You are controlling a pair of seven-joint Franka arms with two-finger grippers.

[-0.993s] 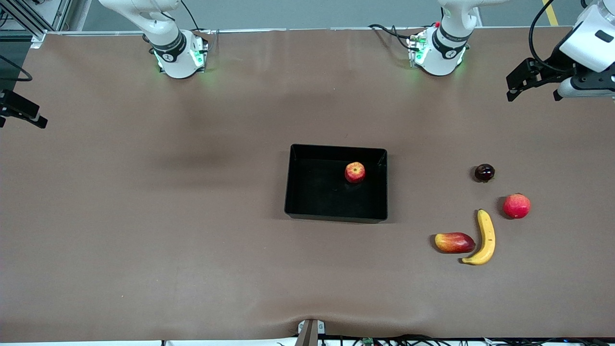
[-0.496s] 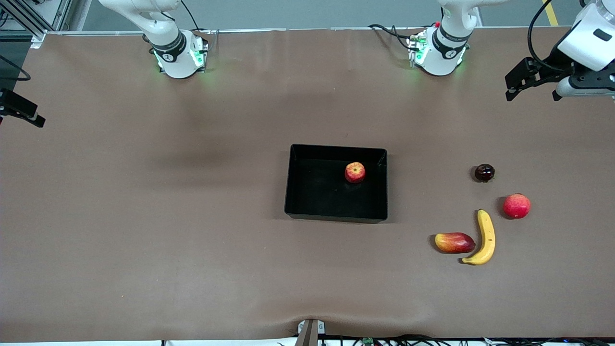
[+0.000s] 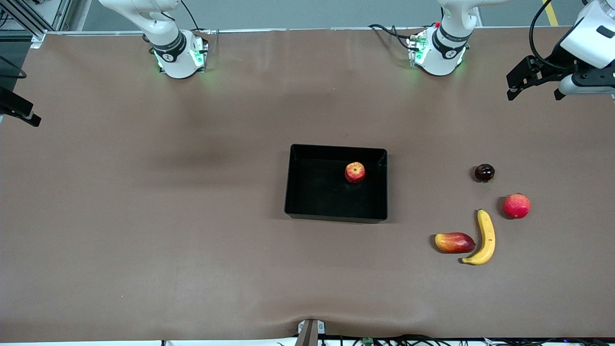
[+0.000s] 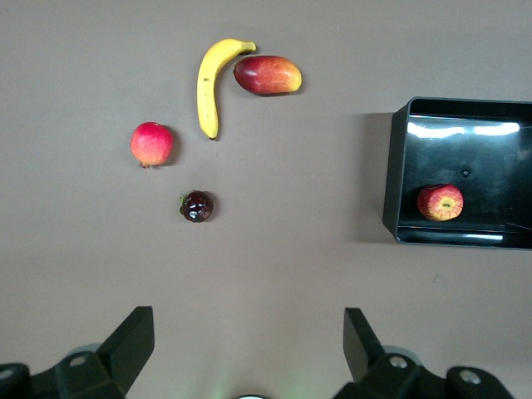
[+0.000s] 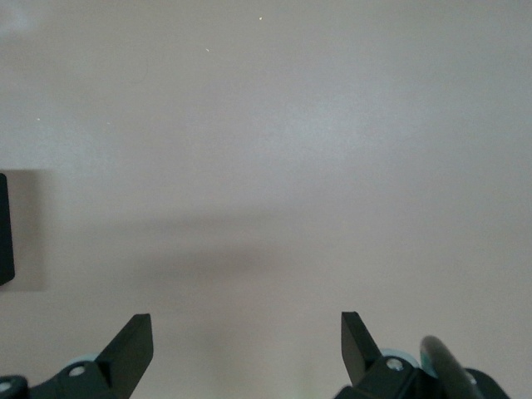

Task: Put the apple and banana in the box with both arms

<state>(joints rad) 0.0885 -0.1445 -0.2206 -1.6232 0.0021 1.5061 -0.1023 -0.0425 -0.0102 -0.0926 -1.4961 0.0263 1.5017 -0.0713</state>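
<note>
Fruit sits in two spots in my front view: the apple (image 3: 355,172) is inside the box (image 3: 307,211), close to the wall toward the left arm's end, and the banana (image 3: 485,238) lies on the tabletop (image 3: 144,216) well apart from the box, toward the left arm's end. A mango-like fruit (image 3: 454,242) touches the banana's lower end, a pinkish-red fruit (image 3: 516,205) is near the banana's top tip, and a small dark fruit (image 3: 484,172) lies farther from my camera. The left gripper (image 3: 533,84) hangs high over the tabletop at its own end. In my left wrist view, the left gripper's fingers (image 4: 129,345) are spread wide and hold nothing, with all the fruit and the box on show. In my right wrist view, the right gripper (image 5: 247,341) is spread wide too, holding nothing, over bare tabletop with just a sliver of the box at the picture's edge.
</note>
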